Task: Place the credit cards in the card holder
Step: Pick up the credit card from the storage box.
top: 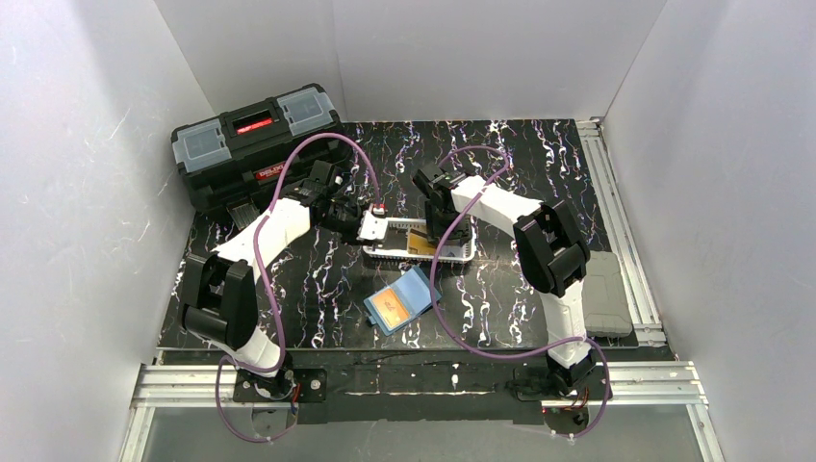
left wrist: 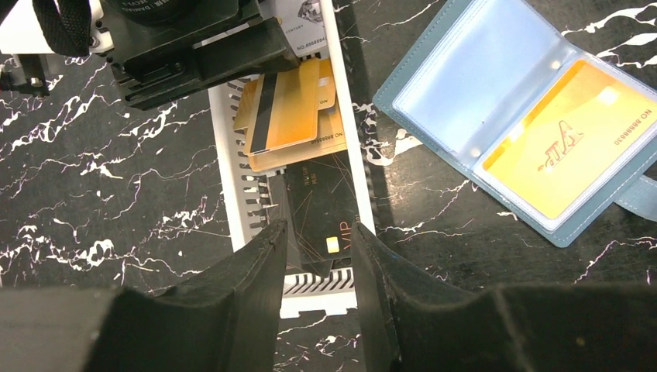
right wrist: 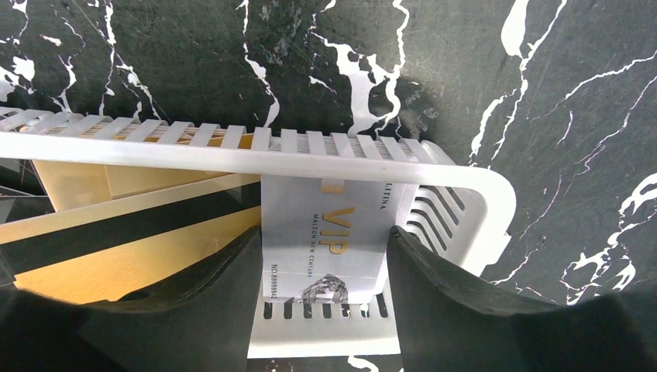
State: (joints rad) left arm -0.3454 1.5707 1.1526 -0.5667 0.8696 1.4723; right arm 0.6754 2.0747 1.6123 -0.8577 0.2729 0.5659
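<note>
The teal card holder (top: 402,300) lies open on the table in front of the white mesh basket (top: 452,256), with one orange card (left wrist: 569,139) in its clear sleeve (left wrist: 472,85). In the basket (left wrist: 221,139) lie three more orange cards (left wrist: 290,116) and a black card (left wrist: 318,205). My left gripper (left wrist: 318,232) is open, its fingertips on either side of the black card's near end. My right gripper (right wrist: 325,236) is shut on the pale VIP card (right wrist: 325,232), touching both its long edges inside the basket (right wrist: 232,151).
A black toolbox (top: 255,144) stands at the back left. A grey flat case (top: 606,289) lies at the right table edge. White walls close in three sides. The two grippers (top: 348,217) (top: 435,192) are close together over the basket.
</note>
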